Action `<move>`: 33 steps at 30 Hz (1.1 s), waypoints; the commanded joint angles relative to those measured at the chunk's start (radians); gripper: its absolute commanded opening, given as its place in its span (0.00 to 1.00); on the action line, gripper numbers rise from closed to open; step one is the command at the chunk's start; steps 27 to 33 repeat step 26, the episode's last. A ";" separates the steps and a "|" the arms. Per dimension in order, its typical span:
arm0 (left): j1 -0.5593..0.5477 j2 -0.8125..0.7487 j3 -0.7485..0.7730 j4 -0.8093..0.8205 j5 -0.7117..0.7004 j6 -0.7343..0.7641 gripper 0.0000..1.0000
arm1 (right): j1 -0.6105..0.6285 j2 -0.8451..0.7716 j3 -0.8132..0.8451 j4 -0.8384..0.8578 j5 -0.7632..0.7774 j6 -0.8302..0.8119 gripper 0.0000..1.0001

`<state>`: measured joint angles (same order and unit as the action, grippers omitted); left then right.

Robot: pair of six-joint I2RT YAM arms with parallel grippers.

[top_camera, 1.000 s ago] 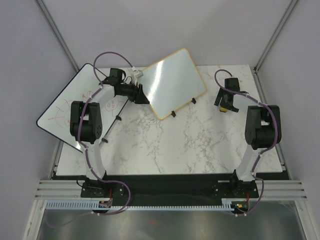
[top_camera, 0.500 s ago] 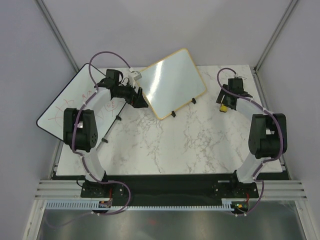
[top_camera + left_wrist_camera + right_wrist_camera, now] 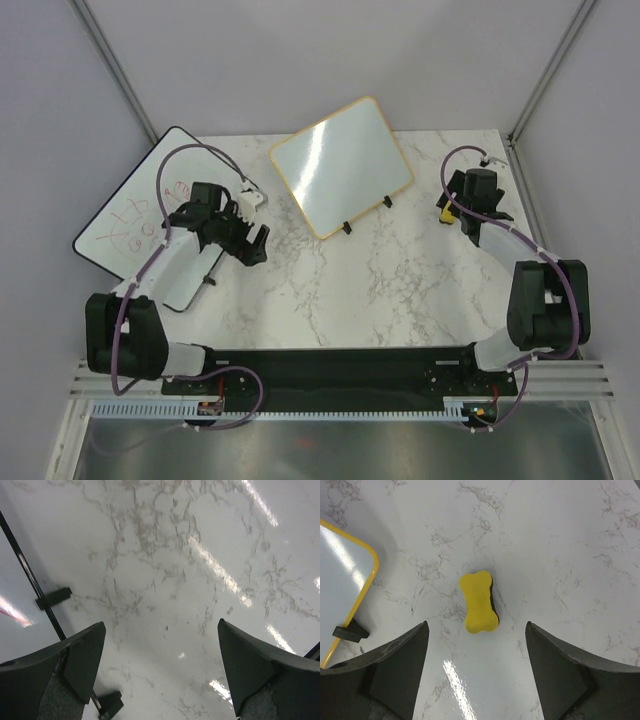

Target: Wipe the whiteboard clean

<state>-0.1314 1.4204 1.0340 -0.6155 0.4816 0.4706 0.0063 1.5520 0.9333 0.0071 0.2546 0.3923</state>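
Right gripper (image 3: pixel 476 647) open above yellow eraser (image 3: pixel 479 601), holds nothing | left gripper (image 3: pixel 161 630) open, empty, over table (image 3: pixel 165 555) | whiteboard (image 3: pixel 340 165) stands at far middle | progress: eraser already set down, wiping seems done.

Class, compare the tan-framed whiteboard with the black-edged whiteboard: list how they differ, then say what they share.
Frame: the tan-framed whiteboard has a light wooden edge, while the black-edged whiteboard has a thin dark one.
Surface: the tan-framed whiteboard shows no marks, while the black-edged whiteboard carries red scribbles.
Size: the tan-framed whiteboard is the smaller of the two.
Shared: both are white rectangles with rounded corners and small black feet.
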 commanded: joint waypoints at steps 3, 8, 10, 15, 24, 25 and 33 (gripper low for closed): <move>0.021 -0.184 -0.225 0.092 -0.145 0.034 0.99 | 0.003 -0.093 -0.103 0.108 -0.067 0.091 0.84; 0.026 -0.314 -0.374 0.200 -0.176 -0.023 0.99 | 0.015 -0.191 -0.200 0.088 -0.025 0.106 0.83; 0.029 -0.334 -0.436 0.238 -0.173 -0.041 0.99 | 0.021 -0.222 -0.247 0.090 -0.021 0.114 0.82; 0.032 -0.385 -0.457 0.235 -0.195 -0.056 0.99 | 0.043 -0.271 -0.294 0.094 0.000 0.109 0.82; 0.033 -0.388 -0.459 0.237 -0.195 -0.059 0.99 | 0.054 -0.288 -0.324 0.117 0.006 0.086 0.81; 0.033 -0.380 -0.459 0.238 -0.196 -0.059 0.99 | 0.055 -0.296 -0.327 0.120 0.014 0.085 0.82; 0.033 -0.379 -0.456 0.238 -0.198 -0.059 0.99 | 0.054 -0.308 -0.327 0.125 0.026 0.085 0.81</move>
